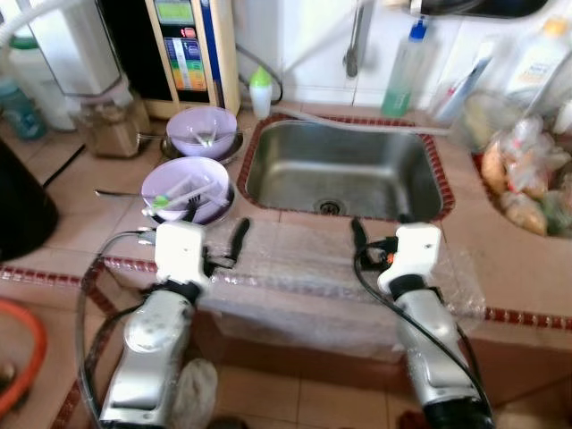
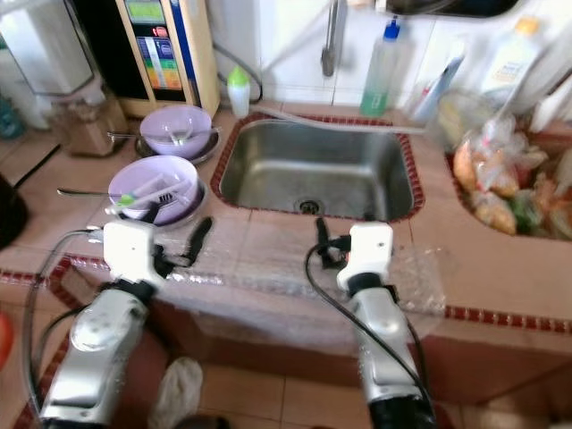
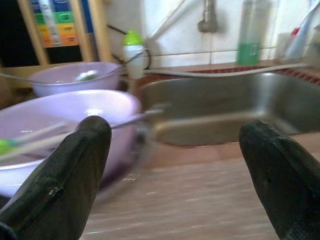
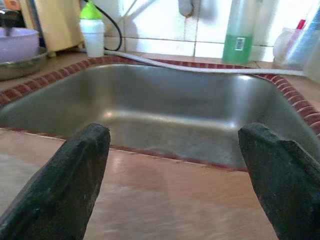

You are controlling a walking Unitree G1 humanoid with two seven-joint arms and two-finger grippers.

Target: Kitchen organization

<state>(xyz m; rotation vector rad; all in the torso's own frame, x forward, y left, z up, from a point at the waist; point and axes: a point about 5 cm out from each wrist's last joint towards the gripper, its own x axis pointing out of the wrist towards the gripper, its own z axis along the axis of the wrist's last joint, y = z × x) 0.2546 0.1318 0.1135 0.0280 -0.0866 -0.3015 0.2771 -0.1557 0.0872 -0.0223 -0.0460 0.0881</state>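
**Barely begun: both grippers empty, dishes still out**

While both arms hover over the front edge of the worktop, I hold nothing in either one. My left gripper [image 3: 175, 175] has its fingers spread wide, with only bare counter between them, and it sits just in front of the near purple bowl [image 1: 186, 186]. My right gripper [image 4: 175, 180] is spread just as wide and empty, poised at the front rim of the sink [image 1: 344, 170], roughly at its middle.

Moving outward from the left gripper, the near purple bowl stands on the worktop left of the sink's front left corner, with chopsticks and what looks like a green-handled utensil lying in it. Behind it, toward the back edge, a second purple bowl [image 1: 202, 130] rests on a metal plate, also with something in it. A small white bottle with a green cap [image 1: 260, 92] stands at the sink's back left corner, and a green soap bottle [image 1: 404, 76] stands along the back wall behind the sink. At the right end of the worktop lies a heap of bagged food [image 1: 523, 174].

A sheet of bubble wrap [image 1: 340, 290] drapes over the front edge under both arms.

As I judge it, nothing is sorted yet: the basin is empty and the bowls are untouched. The near bowl looks like my likeliest first pick.
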